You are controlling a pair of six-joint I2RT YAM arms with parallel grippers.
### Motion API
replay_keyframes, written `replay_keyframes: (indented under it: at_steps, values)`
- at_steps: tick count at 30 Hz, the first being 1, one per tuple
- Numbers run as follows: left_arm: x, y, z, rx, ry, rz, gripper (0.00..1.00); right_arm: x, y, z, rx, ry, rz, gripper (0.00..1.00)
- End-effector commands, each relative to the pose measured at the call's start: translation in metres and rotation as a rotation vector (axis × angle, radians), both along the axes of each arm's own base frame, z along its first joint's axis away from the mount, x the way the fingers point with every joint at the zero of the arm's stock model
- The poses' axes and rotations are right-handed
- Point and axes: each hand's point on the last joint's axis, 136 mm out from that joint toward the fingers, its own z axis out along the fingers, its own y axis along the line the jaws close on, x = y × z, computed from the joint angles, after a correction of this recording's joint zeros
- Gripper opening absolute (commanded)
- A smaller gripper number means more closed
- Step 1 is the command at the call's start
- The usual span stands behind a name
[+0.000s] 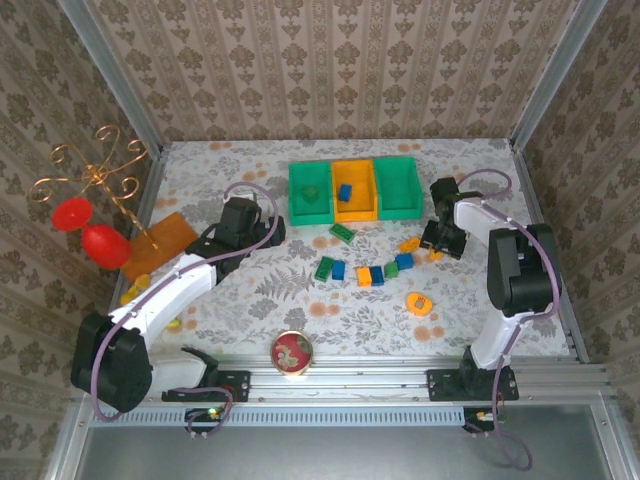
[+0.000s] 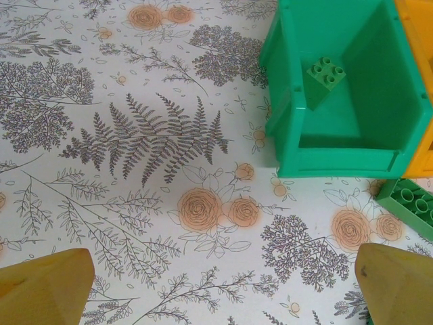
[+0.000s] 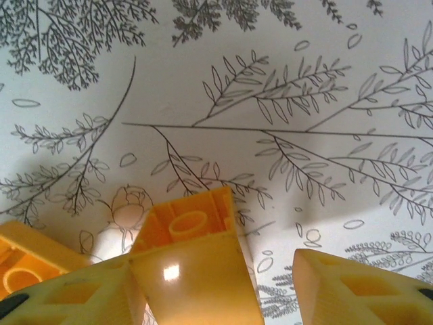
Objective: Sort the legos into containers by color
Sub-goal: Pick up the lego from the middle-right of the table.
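Far left, little to fear: left gripper [image 2: 220, 288] spread wide and empty above bare table [image 2: 135, 203], just beside the left green bin [image 2: 338, 145] with one green brick [image 2: 325, 74] inside. Could clip the bin wall or shove the loose green brick [image 2: 409, 203] near its corner if lowered carelessly. In the middle, worth noting a blue brick [image 1: 344, 192] lying in the orange bin [image 1: 355, 212]; could end with colours muddled unless matched the same way throughout. Other bricks [image 1: 376, 275] strewn in a loose row on the table in front of the bins. At right, most at stake: right gripper [image 1: 440, 245] down at the table, straddling a yellow brick [image 3: 193, 257], snug against one finger [image 3: 74, 298] with a gap to the other finger [image 3: 358, 291], so not yet clamped. Might pinch off-centre and twist or squirt the brick out on closing. Might also catch the second yellow brick [image 3: 20, 264] just beside the outer side of that finger, dragging it along or knocking it away.
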Motion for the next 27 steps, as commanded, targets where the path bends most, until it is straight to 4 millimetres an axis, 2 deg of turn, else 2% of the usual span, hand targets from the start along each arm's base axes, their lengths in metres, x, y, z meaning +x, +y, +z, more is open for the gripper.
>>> replay_keyframes:
  at_steps: [1,9,17,27]
  values:
    - [0.0,0.002,-0.002,-0.015,0.007,0.015,1.0,0.007,0.003,-0.001,0.022,0.005,0.016,0.55]
    - [-0.001,0.004,-0.003,-0.014,0.007,0.019,1.0,0.004,0.006,-0.009,0.04,0.018,0.012,0.49]
    - [-0.001,0.004,-0.002,-0.017,0.006,0.02,1.0,0.0,0.008,-0.014,0.055,0.026,0.007,0.38]
    - [0.0,0.005,-0.001,-0.021,0.002,0.023,1.0,-0.002,0.005,0.001,0.039,-0.005,-0.002,0.26]
